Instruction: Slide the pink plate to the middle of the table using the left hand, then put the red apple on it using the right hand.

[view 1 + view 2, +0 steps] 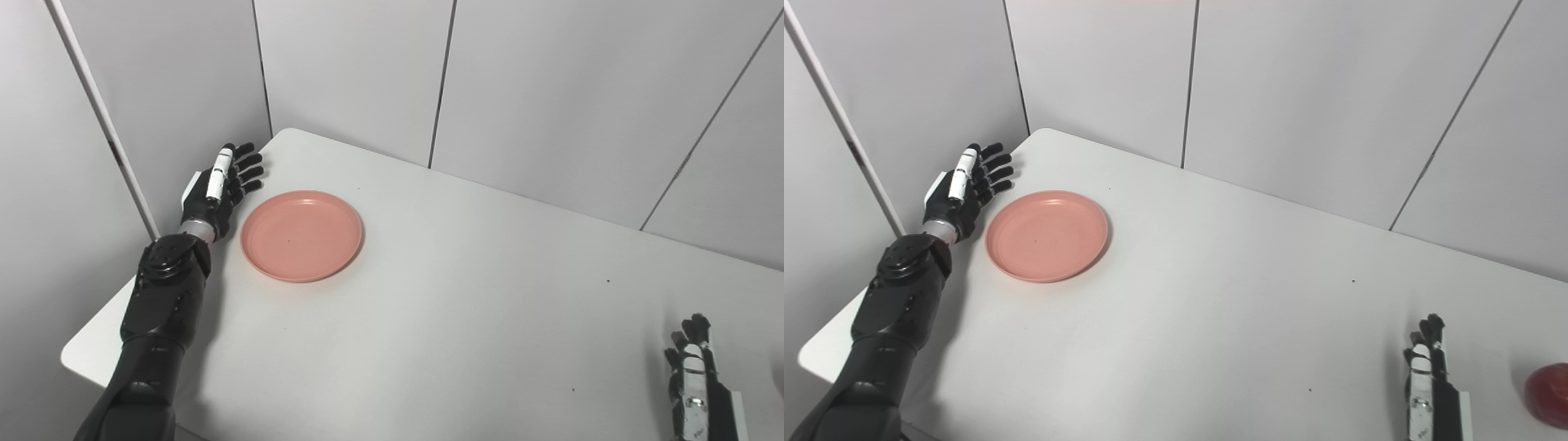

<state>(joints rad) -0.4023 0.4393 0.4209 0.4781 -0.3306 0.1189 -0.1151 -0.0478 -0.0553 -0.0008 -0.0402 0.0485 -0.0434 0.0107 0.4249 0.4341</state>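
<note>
Right hand [1427, 380], seemingly open, beside glossy round apple [1547, 394].

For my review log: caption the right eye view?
Open left hand beside empty pink plate; right hand waits near red apple.

We see a bright, even, diffuse light with no hard glare, and the white table [465, 294] and grey wall panels [343, 67] look slightly washed out. Soft, faint shadows lie beside the left arm [162, 306] and under the right rim of the plate [300, 235]. Both views are fairly sharp, a little grainy, with the panel seams leaning outward toward the edges.
</note>
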